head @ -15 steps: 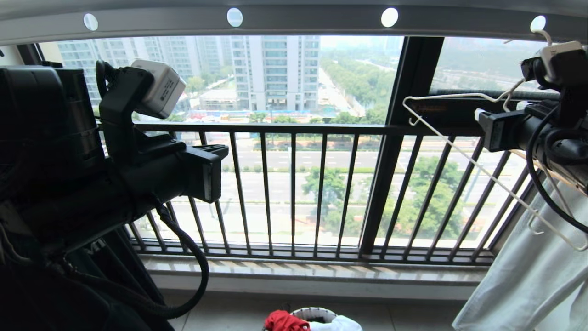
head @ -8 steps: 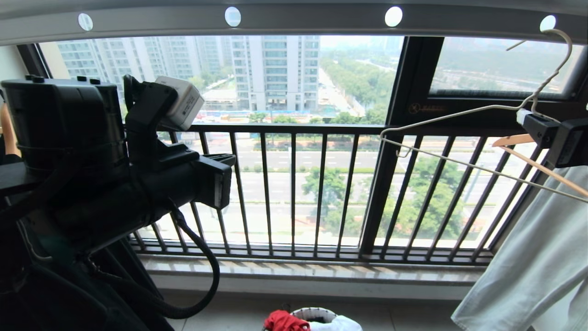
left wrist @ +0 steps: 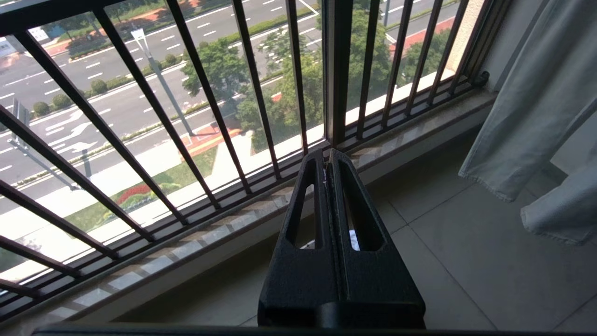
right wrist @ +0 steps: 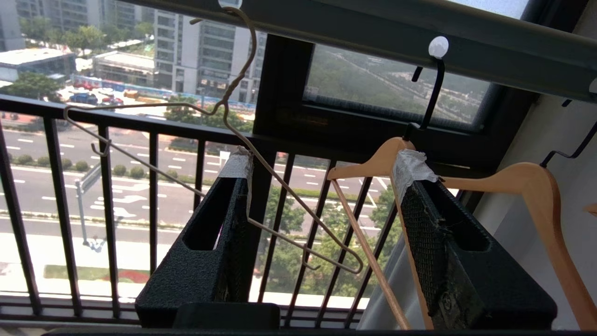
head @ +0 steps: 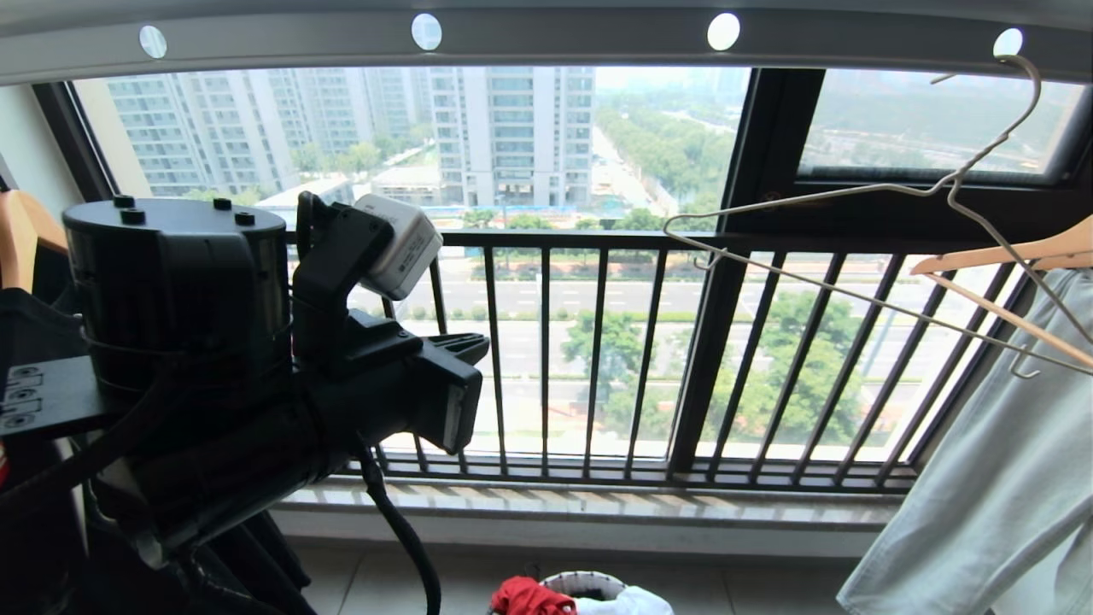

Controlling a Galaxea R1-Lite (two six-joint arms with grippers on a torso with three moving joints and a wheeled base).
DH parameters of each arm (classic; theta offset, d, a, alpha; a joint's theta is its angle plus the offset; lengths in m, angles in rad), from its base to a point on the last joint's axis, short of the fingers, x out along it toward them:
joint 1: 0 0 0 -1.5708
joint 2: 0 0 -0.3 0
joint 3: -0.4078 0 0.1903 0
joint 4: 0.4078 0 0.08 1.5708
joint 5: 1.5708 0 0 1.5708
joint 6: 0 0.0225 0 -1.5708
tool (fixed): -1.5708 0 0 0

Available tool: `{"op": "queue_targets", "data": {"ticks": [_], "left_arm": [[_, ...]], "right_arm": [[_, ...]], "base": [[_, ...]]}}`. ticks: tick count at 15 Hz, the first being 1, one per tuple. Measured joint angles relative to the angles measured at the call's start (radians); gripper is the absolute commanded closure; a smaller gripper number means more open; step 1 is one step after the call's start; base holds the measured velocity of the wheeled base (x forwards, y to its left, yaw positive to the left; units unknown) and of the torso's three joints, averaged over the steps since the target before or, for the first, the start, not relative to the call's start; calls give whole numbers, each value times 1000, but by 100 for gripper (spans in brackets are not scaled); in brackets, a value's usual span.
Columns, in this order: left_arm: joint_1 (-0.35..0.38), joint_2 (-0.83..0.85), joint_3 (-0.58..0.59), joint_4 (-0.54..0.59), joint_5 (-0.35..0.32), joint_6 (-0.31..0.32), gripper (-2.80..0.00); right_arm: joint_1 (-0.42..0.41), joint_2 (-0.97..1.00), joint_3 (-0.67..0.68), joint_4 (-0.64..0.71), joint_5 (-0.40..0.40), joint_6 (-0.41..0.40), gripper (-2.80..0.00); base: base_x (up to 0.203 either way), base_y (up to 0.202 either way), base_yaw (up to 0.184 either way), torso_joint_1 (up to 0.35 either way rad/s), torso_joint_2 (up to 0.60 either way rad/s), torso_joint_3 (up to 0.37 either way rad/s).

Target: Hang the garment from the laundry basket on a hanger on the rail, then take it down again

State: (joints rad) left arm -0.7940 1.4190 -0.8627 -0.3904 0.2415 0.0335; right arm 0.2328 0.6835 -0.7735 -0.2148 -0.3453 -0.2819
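White wire hanger (head: pixel 862 256) hangs empty, tilted, from grey rail (head: pixel 546 38); red T-shirt (head: pixel 529 596) in basket (head: pixel 589 583). Right gripper (right wrist: pixel 322 186) fingers apart, empty; left gripper (left wrist: pixel 326 161) closed. Risk: a nudge could unhook the hanger.

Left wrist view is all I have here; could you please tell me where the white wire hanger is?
Observer: The hanger hangs bare at the robot's right, its hook up in a hole of the rail.
Operator: Thank you. Is the right gripper holding it?
Observer: No. The right gripper is open below the hook and holds nothing; the wire passes close by one finger.
Operator: And where is the red T-shirt, please?
Observer: The garment lies in the laundry basket on the floor under the window, next to a white garment.
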Motion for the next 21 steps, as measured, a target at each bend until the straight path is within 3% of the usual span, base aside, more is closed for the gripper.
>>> {"op": "queue_targets", "data": {"ticks": [3,7,10,15,18,21], "left_arm": [[-56,-44,45,2,3,-33,0],[10,-176,213,-5,5,-124,0],[165,-340,330,-5,7,-167,0],[475,-685,461,12,28,-182,0],[603,-909,492,127,92,-153,0],[744,-1091,520,263,108,-117,0]], "right_arm": [[2,-105,-48,135,4,6,0],[2,-174,-41,172,3,7,0],[2,-223,-35,175,-12,7,0],[-24,-270,-150,175,-100,6,0],[-82,-287,-165,177,-102,3,0],[-116,-308,-173,213,-100,2,0]], "base": [[0,0,0,0,0,0],[0,0,0,0,0,0],[0,0,0,0,0,0],[0,0,0,0,0,0],[0,0,0,0,0,0],[0,0,0,0,0,0]]}}
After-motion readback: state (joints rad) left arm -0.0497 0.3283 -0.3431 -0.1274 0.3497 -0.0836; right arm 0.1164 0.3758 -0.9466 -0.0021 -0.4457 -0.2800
